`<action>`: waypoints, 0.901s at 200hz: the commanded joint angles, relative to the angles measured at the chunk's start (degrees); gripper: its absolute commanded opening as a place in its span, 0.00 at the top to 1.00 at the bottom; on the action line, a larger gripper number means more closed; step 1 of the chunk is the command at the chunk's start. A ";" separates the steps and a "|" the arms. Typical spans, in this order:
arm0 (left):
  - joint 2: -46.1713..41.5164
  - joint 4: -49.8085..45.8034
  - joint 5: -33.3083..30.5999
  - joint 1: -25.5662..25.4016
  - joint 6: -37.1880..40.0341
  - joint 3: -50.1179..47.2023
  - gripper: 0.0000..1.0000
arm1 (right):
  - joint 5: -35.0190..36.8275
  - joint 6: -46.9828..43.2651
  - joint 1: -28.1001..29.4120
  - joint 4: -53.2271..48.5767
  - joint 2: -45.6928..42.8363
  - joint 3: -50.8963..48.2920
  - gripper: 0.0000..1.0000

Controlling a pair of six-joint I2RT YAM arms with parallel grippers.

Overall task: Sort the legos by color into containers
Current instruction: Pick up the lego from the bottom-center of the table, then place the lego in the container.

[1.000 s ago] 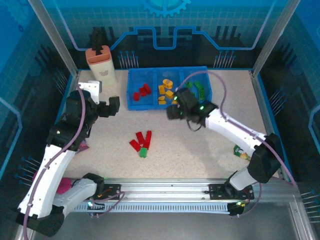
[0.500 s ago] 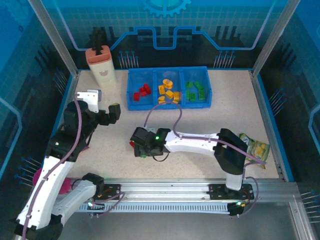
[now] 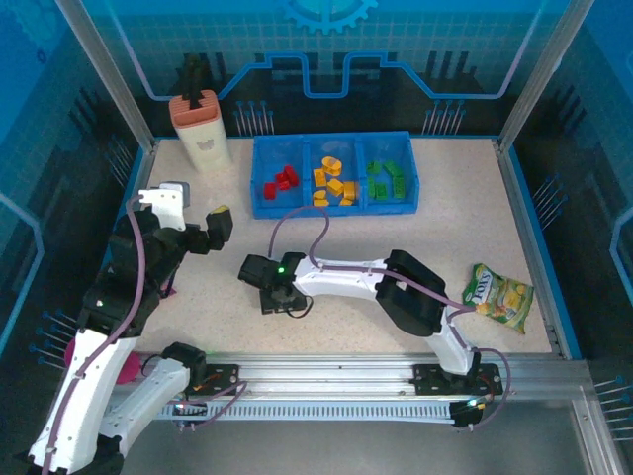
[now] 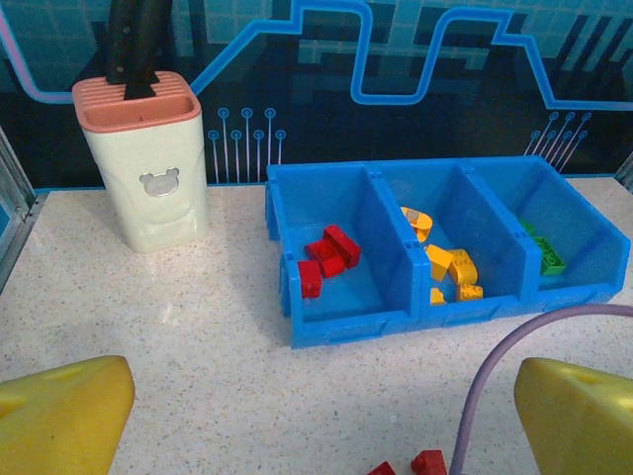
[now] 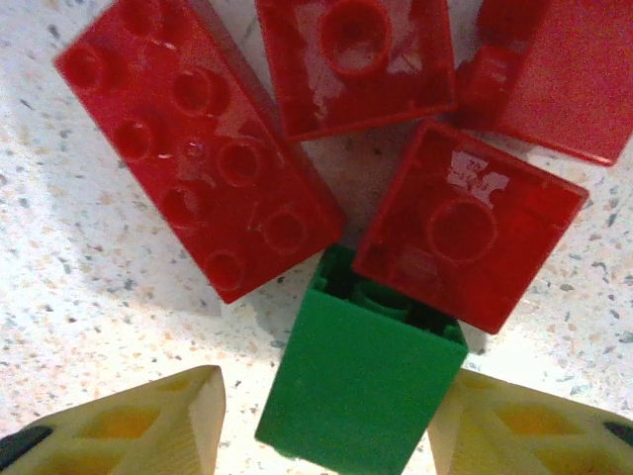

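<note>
Several loose legos lie bunched on the counter (image 3: pixel 415 247), left of centre and nearer to me than the blue tray (image 3: pixel 297 210). They are a few red bricks (image 5: pixel 198 148) and one green brick (image 5: pixel 361 386) butted against them. I judge they lie there because they are not yet sorted. The tray at the far side already shows the scheme, with red pieces (image 4: pixel 331 257) in its left compartment, orange pieces (image 4: pixel 450 267) in the middle and green pieces (image 4: pixel 544 252) in the right. The green brick would therefore belong in the right compartment. My right arm stretches low across the counter so that my right tool (image 5: pixel 326 430) comes down over the bunch from its near side. It singles out the green brick and leaves the red ones outside its reach. That tool stands partly open and straddles the green brick. One yellow fingertip (image 5: pixel 524 426) looks to be touching the brick's side, while the other fingertip (image 5: pixel 138 426) is just beside it with a sliver of counter between. It looks like no firm hold yet, and the brick rests on the counter. My left tool (image 4: pixel 316 421) hangs above the left part of the counter, spread to its widest and grasping nothing. It faces the tray and the beige knife block (image 4: pixel 143 163) to the tray's left. I take this as waiting clear of the right arm's path. A snack bag (image 3: pixel 499 297) lies well apart at the right.
</note>
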 commanded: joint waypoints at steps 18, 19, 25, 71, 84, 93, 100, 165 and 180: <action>1.08 1.76 0.79 0.50 -0.32 -0.02 0.01 | 0.38 -2.00 -1.54 -5.42 1.45 0.38 0.50; 1.09 1.76 0.83 0.50 -0.31 -0.01 0.01 | 0.39 -2.04 -1.55 -5.42 1.42 0.27 0.51; 1.26 1.70 0.83 0.50 -0.36 0.07 0.01 | 0.55 -2.43 -1.81 -5.28 1.12 -0.21 0.55; 2.79 -1.49 1.58 0.50 -0.56 -0.79 0.00 | 1.16 -12.09 -2.60 -9.23 -6.34 -2.52 0.72; 3.78 -3.38 2.41 0.50 -1.77 -0.64 0.01 | 2.15 -16.00 -2.53 -12.65 -10.52 -3.53 0.73; 4.46 -4.47 2.85 0.50 -2.48 -0.76 0.00 | 2.94 -18.88 -2.60 -15.12 -13.88 -4.79 0.73; 5.01 -5.02 2.75 0.50 -2.67 -1.12 0.01 | 3.58 -20.87 -2.80 -16.75 -16.82 -6.10 0.73; 8.12 -7.74 2.17 -0.64 -15.67 -5.13 0.01 | 10.25 -41.51 -28.13 -13.97 -37.12 -14.36 0.73; 7.98 -7.80 -0.13 -3.63 -19.89 -7.92 0.01 | 8.65 -47.30 -35.95 -6.30 -36.63 -14.04 0.73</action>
